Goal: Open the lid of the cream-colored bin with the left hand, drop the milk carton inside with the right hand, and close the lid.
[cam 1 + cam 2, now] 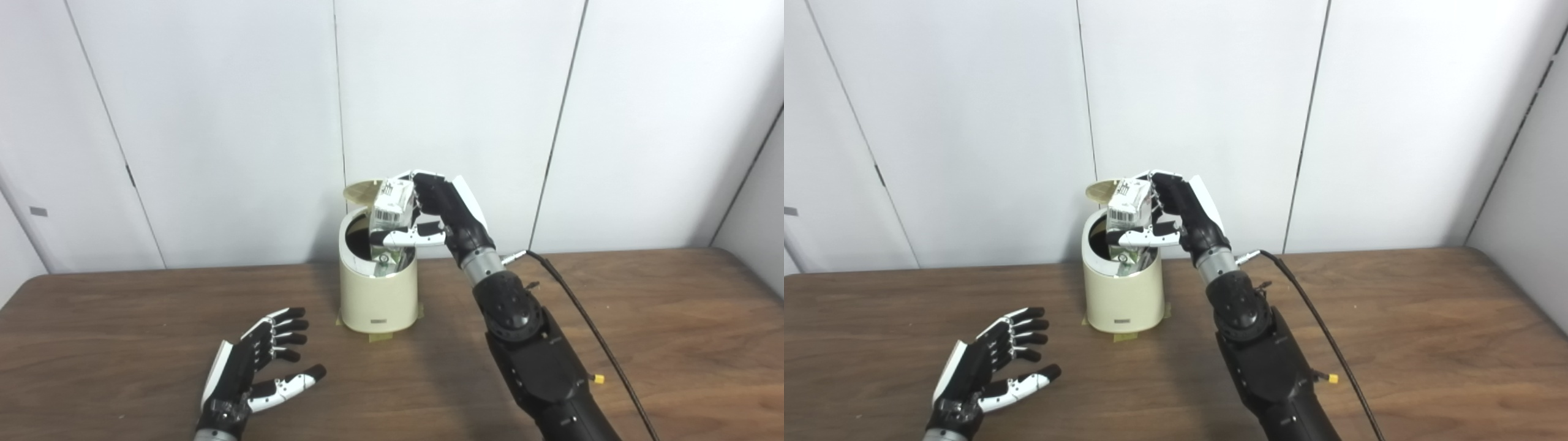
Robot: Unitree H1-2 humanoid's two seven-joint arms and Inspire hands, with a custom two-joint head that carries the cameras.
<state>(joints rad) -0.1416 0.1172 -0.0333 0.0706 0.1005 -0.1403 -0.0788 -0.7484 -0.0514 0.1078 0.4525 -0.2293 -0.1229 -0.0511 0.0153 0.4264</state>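
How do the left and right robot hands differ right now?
The right robot hand is raised over the open cream-colored bin, while the left robot hand sits low over the table, apart from the bin. The right is shut on the milk carton, holding it above the bin's mouth; the left is open, fingers spread, holding nothing. Both share the same black-and-white build.

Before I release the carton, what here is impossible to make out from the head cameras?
- Bin floor: hidden in both views by its own wall and the milk carton.
- Carton's print: too small and blurred.
- Lid hinge: hidden behind the carton in both views.
- Right hand fingers on the carton's far side: covered by the carton.
- Left forearm: cut off by the bottom edge.
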